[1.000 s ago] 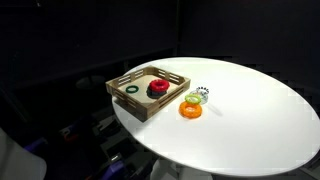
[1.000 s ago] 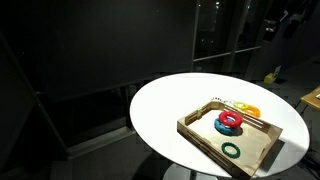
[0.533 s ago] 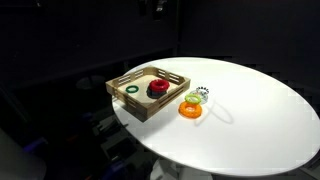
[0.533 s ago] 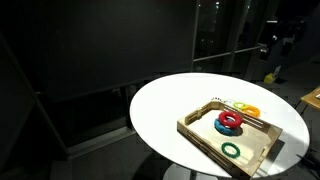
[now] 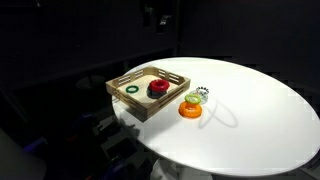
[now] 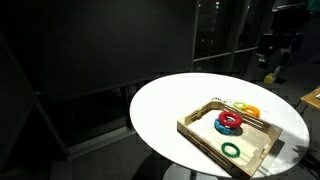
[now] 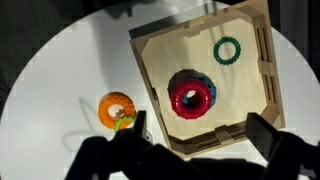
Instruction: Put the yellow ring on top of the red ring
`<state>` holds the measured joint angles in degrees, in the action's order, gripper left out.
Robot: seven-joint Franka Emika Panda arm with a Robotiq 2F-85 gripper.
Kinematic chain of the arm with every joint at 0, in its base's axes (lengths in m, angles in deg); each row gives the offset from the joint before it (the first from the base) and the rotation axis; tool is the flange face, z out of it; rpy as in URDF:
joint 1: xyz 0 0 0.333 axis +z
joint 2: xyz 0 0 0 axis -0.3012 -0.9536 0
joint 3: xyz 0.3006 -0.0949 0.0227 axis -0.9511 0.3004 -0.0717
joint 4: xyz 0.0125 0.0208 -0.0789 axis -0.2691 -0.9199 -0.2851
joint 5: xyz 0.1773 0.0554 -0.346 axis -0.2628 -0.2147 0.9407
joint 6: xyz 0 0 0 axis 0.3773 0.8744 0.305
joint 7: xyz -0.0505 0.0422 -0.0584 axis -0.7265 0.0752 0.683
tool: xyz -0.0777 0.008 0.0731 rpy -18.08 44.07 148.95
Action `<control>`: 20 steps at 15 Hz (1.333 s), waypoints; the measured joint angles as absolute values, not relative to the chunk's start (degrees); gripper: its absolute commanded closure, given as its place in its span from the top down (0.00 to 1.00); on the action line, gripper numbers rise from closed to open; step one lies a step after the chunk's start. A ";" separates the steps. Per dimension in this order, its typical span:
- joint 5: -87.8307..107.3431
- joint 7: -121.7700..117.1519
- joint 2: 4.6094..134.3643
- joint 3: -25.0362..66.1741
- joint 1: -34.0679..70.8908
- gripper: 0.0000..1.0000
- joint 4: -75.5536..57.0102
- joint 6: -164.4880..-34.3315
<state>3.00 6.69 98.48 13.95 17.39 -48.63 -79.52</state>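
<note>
The red ring (image 7: 190, 97) lies in a wooden tray (image 7: 150, 60), stacked on a blue ring; it shows in both exterior views (image 5: 157, 89) (image 6: 230, 121). The yellow ring (image 5: 193, 98) rests on the orange ring (image 5: 190, 110) on the white table beside the tray. In the wrist view the yellow ring (image 7: 124, 122) is partly hidden by a finger. My gripper (image 7: 203, 140) is open and empty, high above the table, over the tray's edge. It appears dark in both exterior views (image 5: 155, 15) (image 6: 275, 50).
A dark green ring (image 7: 228, 50) lies in the tray's corner. A small clear-and-black ring (image 5: 203, 93) lies beside the orange one. The round white table (image 5: 250, 120) is surrounded by dark space.
The gripper has come down into view above the tray. The rings and tray have not moved.
</note>
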 measured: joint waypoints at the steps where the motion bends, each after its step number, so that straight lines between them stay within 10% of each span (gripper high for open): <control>1: 3.00 6.68 98.48 13.95 17.42 1.00 -48.62 -79.50; 20: 6.90 20.40 92.63 15.57 13.79 1.00 -48.26 -92.72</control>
<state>6.90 20.40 92.63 15.57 13.79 -48.26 -92.72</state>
